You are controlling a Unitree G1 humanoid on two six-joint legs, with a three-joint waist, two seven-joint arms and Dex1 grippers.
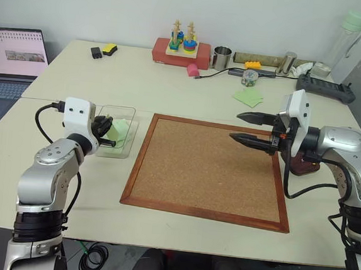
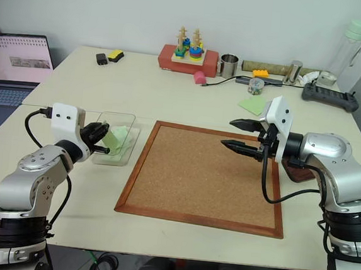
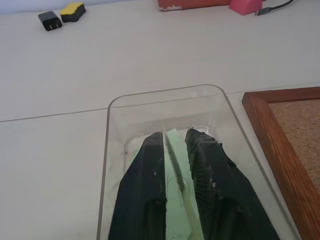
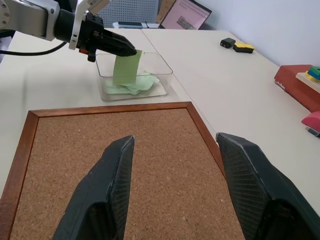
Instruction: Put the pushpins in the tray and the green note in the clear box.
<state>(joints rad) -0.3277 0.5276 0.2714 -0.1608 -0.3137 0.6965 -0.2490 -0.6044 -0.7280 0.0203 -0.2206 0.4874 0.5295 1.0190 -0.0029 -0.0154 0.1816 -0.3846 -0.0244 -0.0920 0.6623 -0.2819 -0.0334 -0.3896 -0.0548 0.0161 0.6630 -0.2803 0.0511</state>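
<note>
Left gripper (image 4: 131, 51): over the clear box, fingers nearly together with a narrow gap, the green note released, its upper edge loose between the tips.
Green note (image 4: 126, 69): upright at the left gripper's fingertips, its lower end down inside the clear box, above other pale green sheets lying on the box floor.
Clear box (image 1: 130, 111): on the table just beside the cork board's left frame, near the board's far left corner; transparent, low-walled, rounded corners.
Right gripper (image 1: 255, 129): above the right part of the cork board, near its right frame, pointing toward the left side of the table; fingers part open, nothing between them.
Cork board (image 1: 209, 169): large, wood-framed, flat at the middle of the table's near half; its cork face is bare.
Tray (image 2: 297, 173): dark brown, just beside the board's right frame, mostly hidden behind the right arm; whether pushpins lie in it cannot be told.
Loose green sheets (image 1: 248, 97): on the table beyond the board's far right corner.
Laptop (image 1: 13, 54): open, off the table's left edge.
</note>
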